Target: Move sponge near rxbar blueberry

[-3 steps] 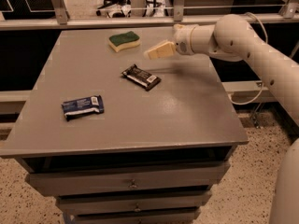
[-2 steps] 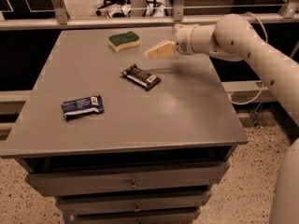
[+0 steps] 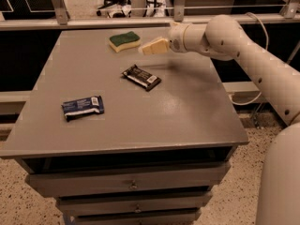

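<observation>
While beside sponge [image 3: 124, 40], tool [image 3: 151, 46] near edge [image 3: 84, 30]

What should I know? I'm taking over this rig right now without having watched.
The gripper is beside the sponge, to its right, near the far edge of the table, not gripping it.
The rxbar blueberry lies front left, well apart from the sponge; a black-wrapped bar lies to the right of the line between them.
Done: approach only.
Left: grasp the sponge, set it down by the rxbar blueberry.
</observation>
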`<control>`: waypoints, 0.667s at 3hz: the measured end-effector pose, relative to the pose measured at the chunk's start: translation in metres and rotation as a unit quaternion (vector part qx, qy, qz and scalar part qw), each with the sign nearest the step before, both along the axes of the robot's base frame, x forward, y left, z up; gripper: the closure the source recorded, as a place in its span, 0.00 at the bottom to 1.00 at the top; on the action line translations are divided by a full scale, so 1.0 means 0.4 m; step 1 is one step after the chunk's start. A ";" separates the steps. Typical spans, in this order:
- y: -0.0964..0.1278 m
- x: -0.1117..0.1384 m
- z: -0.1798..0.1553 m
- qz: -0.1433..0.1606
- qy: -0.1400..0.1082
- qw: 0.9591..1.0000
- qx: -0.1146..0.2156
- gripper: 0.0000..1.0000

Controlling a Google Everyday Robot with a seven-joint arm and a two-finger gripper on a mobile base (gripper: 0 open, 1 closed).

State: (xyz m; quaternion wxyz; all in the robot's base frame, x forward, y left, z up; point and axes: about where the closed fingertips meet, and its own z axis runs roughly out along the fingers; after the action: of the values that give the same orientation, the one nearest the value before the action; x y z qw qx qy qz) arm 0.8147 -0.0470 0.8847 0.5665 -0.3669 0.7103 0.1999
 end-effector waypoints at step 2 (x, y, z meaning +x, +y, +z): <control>0.032 0.081 -0.015 0.019 0.044 0.999 0.014 0.00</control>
State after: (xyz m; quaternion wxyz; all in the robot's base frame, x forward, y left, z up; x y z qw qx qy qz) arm 0.8471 -0.0341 0.8787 0.5363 -0.3631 0.7243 0.2366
